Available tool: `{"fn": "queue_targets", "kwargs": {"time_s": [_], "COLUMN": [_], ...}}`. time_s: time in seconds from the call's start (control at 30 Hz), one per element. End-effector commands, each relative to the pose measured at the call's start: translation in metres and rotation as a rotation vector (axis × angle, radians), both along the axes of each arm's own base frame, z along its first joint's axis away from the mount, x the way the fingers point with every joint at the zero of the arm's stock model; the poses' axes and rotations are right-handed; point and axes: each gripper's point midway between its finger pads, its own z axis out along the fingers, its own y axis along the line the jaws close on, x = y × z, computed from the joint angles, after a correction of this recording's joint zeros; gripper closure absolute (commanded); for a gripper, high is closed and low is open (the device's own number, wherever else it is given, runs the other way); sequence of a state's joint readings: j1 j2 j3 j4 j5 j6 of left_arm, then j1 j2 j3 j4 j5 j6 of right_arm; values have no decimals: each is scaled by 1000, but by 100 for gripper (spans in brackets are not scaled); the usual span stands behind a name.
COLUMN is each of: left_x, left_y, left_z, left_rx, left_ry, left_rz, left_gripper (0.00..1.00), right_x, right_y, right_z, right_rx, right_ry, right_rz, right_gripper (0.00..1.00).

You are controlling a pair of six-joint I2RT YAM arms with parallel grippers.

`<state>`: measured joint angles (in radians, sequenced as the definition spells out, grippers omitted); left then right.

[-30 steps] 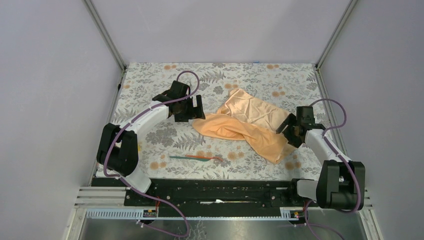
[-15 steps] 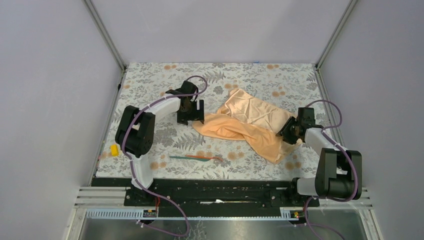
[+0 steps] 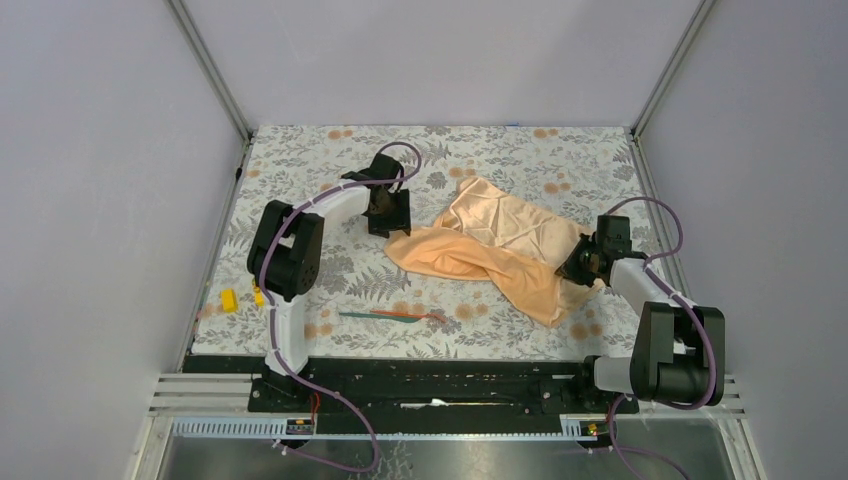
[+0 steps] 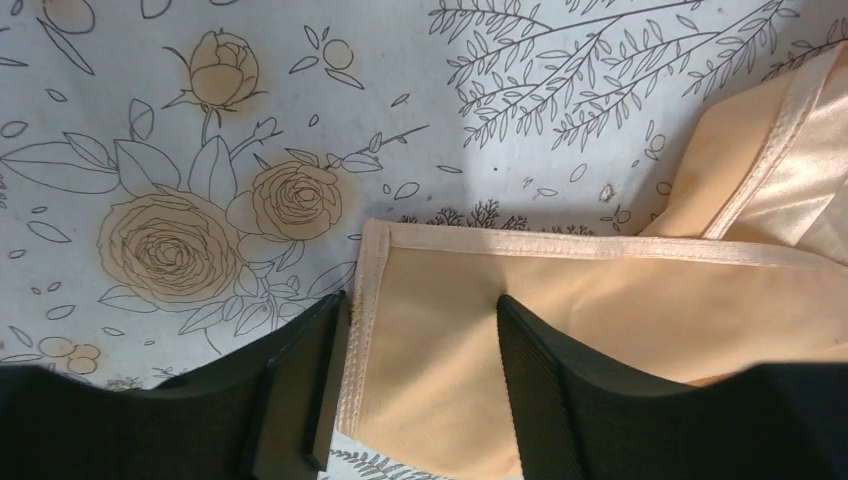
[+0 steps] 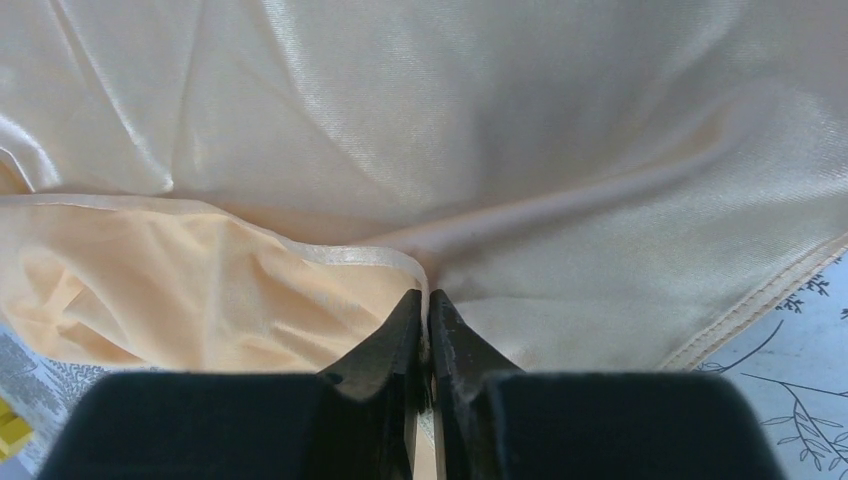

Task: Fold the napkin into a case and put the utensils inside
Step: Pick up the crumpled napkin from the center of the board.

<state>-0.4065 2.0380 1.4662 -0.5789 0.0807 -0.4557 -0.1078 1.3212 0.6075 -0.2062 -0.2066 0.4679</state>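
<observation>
The peach-orange napkin lies rumpled and partly folded over itself right of the table's middle; no case shape is in view. My left gripper is down at its left corner. In the left wrist view this gripper is open astride the hemmed corner, one finger on the tablecloth outside the hem, the other on the cloth. My right gripper is at the napkin's right side, and in its own view it is shut on the napkin's hemmed edge. The utensils, one teal-green and one orange-red, lie side by side near the front.
A grey floral tablecloth covers the table. A small yellow block sits at its left edge beside the left arm's elbow. Metal frame posts and lilac walls close in the back and sides.
The right gripper has closed on the napkin's edge. The left gripper has come down onto the napkin's left corner with its jaws narrowing, and its elbow swung in, uncovering the yellow block.
</observation>
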Motion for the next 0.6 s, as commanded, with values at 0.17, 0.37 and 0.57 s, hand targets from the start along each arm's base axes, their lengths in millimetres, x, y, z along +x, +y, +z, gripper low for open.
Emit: {"fn": "queue_targets", "kwargs": {"time_s": [0.17, 0.37, 0.57], "left_x": [-1, 19, 4], "left_y": [-6, -11, -6], "left_z": [7, 86, 246], "left_rx": [-49, -116, -248], "left_ry": [-64, -257, -600], "left_rz": [16, 12, -27], "left_gripper": [60, 100, 100], "right_x": [22, 29, 16], "right_y": [6, 2, -8], "right_z": [33, 89, 223], "right_rx": [22, -13, -115], "right_ry": [-95, -184, -424], "right_rz": [56, 69, 44], "right_gripper": [100, 100, 100]}}
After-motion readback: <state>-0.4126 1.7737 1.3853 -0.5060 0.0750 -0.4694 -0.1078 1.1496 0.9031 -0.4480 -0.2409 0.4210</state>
